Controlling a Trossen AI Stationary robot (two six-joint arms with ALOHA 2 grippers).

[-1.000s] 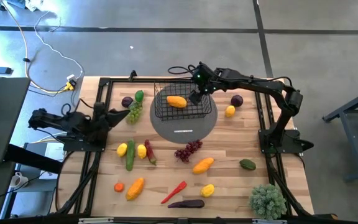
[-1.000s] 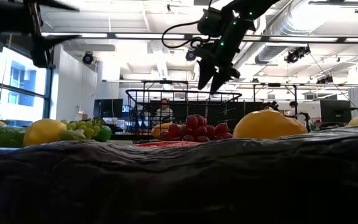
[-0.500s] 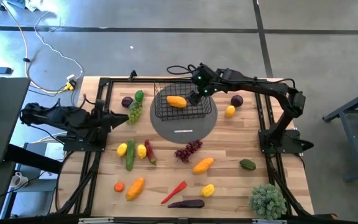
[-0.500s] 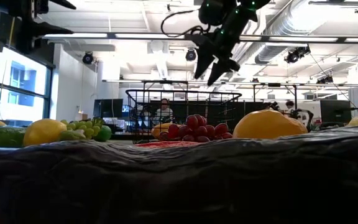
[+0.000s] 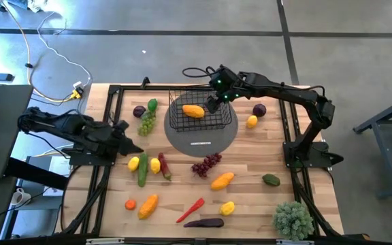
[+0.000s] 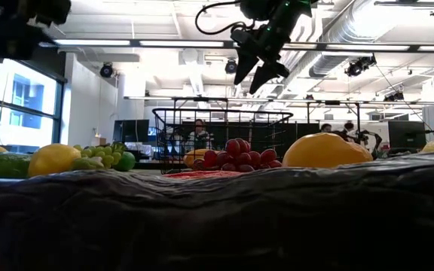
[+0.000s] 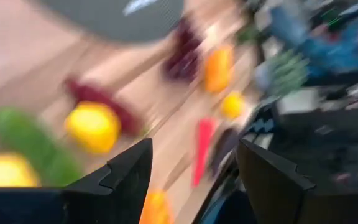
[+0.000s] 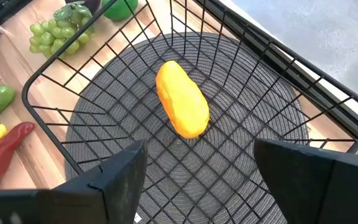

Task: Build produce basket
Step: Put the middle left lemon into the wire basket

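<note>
The black wire basket (image 5: 197, 114) stands on the grey round mat (image 5: 201, 136) and holds one orange-yellow fruit (image 5: 193, 111), which lies on its mesh floor (image 8: 182, 106). My right gripper (image 5: 214, 103) hangs open and empty above the basket's right side; the low view shows it well above the rim (image 6: 251, 74). My left gripper (image 5: 132, 147) is open and empty, well above the table near two lemons (image 5: 133, 163) and the cucumber (image 5: 142, 171). The left wrist view shows a lemon (image 7: 92, 126) and the cucumber (image 7: 30, 146) ahead of its fingers. Other produce lies scattered on the table.
Green grapes (image 5: 146, 122), a plum (image 5: 139, 111) and a lime (image 5: 153, 105) lie left of the basket. Purple grapes (image 5: 206, 164), a red chilli (image 5: 163, 167), an eggplant (image 5: 204, 222) and more orange-yellow fruits lie nearer. A bushy potted plant (image 5: 292, 219) stands at the near right corner.
My left gripper has swung from beside the green grapes toward the table's near edge, coming close to the lemons. My right gripper has risen higher above the basket, staying open. The fruit in the basket has stayed where it was.
</note>
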